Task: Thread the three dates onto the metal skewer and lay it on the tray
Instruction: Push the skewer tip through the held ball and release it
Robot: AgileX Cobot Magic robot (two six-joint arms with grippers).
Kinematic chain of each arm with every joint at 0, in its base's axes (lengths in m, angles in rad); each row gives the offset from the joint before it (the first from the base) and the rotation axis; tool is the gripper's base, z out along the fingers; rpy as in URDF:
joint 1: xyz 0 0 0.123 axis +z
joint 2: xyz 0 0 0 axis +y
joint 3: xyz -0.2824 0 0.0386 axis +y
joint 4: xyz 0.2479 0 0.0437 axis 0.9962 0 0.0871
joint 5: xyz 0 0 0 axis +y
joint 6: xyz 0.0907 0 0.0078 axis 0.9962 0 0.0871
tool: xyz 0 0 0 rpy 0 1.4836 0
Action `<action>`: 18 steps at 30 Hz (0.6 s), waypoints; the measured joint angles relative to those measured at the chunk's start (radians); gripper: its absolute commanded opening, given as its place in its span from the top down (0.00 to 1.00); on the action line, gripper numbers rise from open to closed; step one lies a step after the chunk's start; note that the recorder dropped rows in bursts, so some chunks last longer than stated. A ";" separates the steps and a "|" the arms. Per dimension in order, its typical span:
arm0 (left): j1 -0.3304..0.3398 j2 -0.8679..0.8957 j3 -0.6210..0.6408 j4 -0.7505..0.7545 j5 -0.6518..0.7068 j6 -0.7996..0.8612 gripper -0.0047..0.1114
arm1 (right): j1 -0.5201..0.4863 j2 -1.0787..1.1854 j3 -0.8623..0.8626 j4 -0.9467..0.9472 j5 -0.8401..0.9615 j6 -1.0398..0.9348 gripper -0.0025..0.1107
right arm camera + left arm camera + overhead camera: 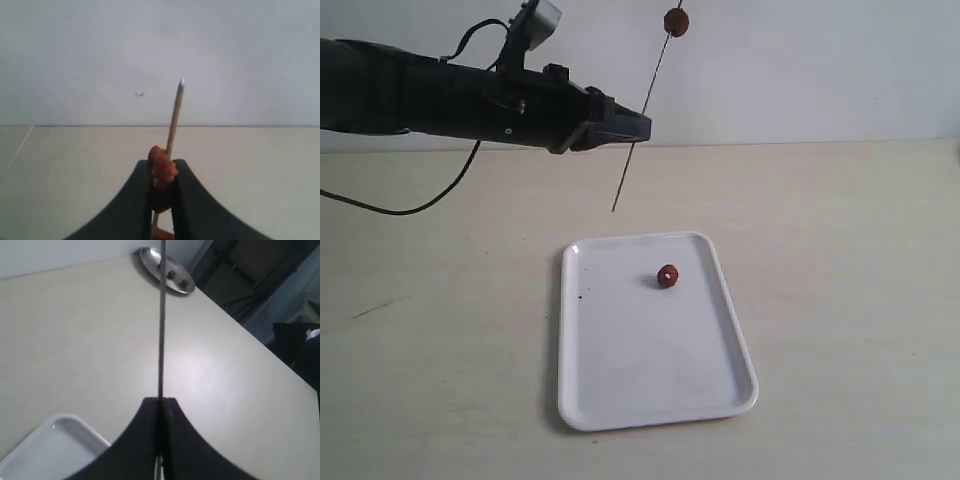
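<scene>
My left gripper (642, 128) (160, 400) is shut on the thin metal skewer (650, 90) (161, 320), holding it tilted in the air behind the white tray (620, 400) (55, 437). One date (676, 21) sits on the skewer near the top of the exterior view. Another date (667, 276) lies on the tray. In the right wrist view my right gripper (162, 167) is shut on a date (161, 169) that the skewer (175, 115) passes through, its tip sticking out beyond the fingers. A second reddish lump (162, 234) shows below the jaws. The right gripper is outside the exterior view.
A round metal dish (150, 257) with two small reddish-brown lumps (171, 274) stands near the table's far corner in the left wrist view. The table edge (260, 347) runs beside it. A black cable (410, 205) trails from the left arm.
</scene>
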 measured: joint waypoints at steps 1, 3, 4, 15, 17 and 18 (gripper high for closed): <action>0.000 0.000 0.000 -0.018 -0.002 0.008 0.96 | 0.000 0.000 0.000 0.004 0.006 0.000 0.94; 0.000 0.000 -0.007 -0.035 -0.007 0.018 0.96 | 0.002 0.000 0.000 0.005 0.016 -0.005 0.94; 0.000 0.000 -0.012 -0.042 -0.010 0.021 0.96 | 0.002 0.000 0.000 0.006 0.018 -0.007 0.94; 0.000 0.000 -0.029 -0.049 -0.018 0.025 0.96 | 0.002 0.000 0.000 0.012 0.046 -0.022 0.83; 0.000 0.000 -0.029 -0.049 -0.020 0.025 0.96 | 0.002 0.000 0.000 0.014 0.049 -0.022 0.79; 0.000 0.000 -0.029 -0.049 -0.020 0.025 0.96 | 0.002 0.000 0.000 0.014 0.054 -0.022 0.77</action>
